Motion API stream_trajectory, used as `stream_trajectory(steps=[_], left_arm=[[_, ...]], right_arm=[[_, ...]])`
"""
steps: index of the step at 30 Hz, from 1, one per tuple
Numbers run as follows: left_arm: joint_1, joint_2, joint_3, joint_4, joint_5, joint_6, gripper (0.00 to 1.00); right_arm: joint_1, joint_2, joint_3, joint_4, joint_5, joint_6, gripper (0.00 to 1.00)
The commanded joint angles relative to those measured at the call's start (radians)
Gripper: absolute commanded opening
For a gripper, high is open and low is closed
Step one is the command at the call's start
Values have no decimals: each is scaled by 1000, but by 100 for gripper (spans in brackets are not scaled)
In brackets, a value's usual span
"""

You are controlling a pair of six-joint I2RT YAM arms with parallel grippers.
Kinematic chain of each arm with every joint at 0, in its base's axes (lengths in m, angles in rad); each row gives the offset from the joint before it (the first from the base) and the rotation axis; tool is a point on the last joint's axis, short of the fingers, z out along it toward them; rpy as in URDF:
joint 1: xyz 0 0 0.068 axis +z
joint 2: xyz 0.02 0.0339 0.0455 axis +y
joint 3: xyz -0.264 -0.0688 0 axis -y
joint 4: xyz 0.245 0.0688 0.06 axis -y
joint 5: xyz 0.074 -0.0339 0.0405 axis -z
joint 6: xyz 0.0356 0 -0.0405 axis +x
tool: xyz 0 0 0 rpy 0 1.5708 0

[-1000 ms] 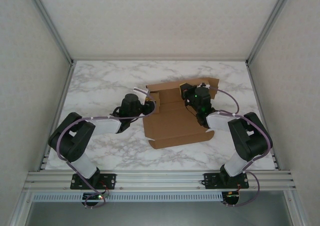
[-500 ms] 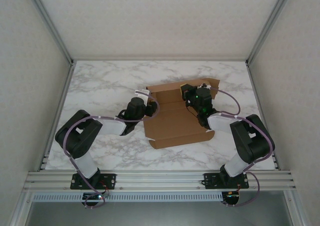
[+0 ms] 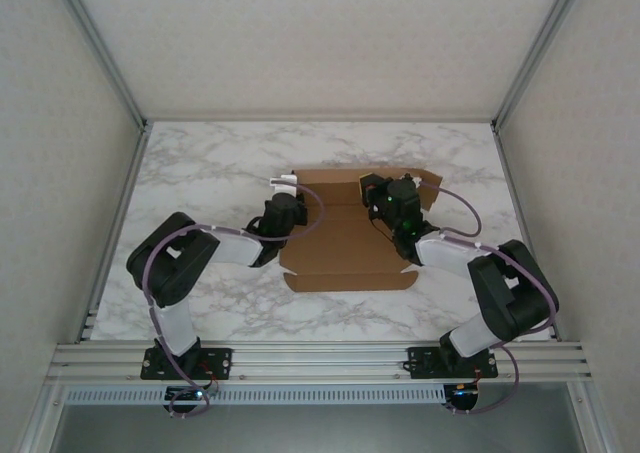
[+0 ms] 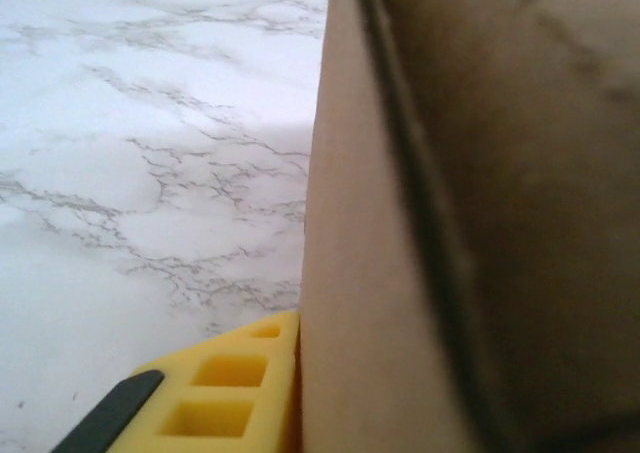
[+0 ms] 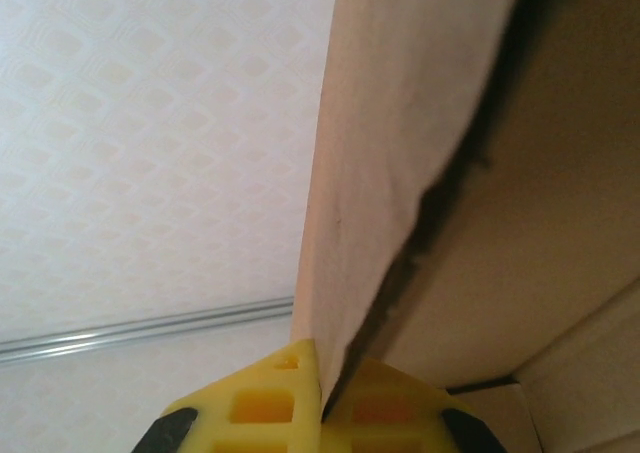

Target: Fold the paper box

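Box (image 3: 345, 243) has turned: near and far edges were slanted, now both run level with the table's front edge. The whole sheet has slid a bit left, and its far right corner has come nearer. Left arm (image 3: 175, 263) has drawn in, with its elbow moved right, toward the box. Left gripper (image 3: 293, 213) has shifted left and is now at the box's left edge. Right arm (image 3: 512, 293) elbow has swung out right and nearer. Right gripper (image 3: 375, 191) has come only a touch nearer.
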Motion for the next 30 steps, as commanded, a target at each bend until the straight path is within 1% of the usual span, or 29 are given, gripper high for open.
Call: stream_trajectory(steps=[1,7,11,13,15,17,19,21,24,27,30], left_arm=[[14,45,55,-30,-155,-12,12],[13,81,106,-82,-270,-33,9],[13,110,149,-130,-295,-48,10],[14,119,160,-140,-296,-59,13],[13,124,168,-153,-290,-71,21],[15,121,160,-151,-260,-81,34],[20,113,138,-130,-203,-82,41],[28,98,112,-106,-122,-80,47],[32,62,70,-75,-51,-67,55],[33,4,30,-58,12,-50,58],[35,-64,-12,-47,33,-46,59]], right_arm=[[45,-35,-17,-149,0,13,0],[77,-55,4,-215,36,36,0],[96,-43,31,-226,34,42,0],[102,-37,42,-230,35,41,0],[102,-33,39,-231,45,42,0],[102,-32,33,-233,64,36,0],[100,-27,22,-232,76,28,0],[94,-17,14,-231,84,15,0],[80,4,-5,-201,85,11,0],[59,21,-6,-190,81,11,0],[37,28,3,-186,73,7,0]])
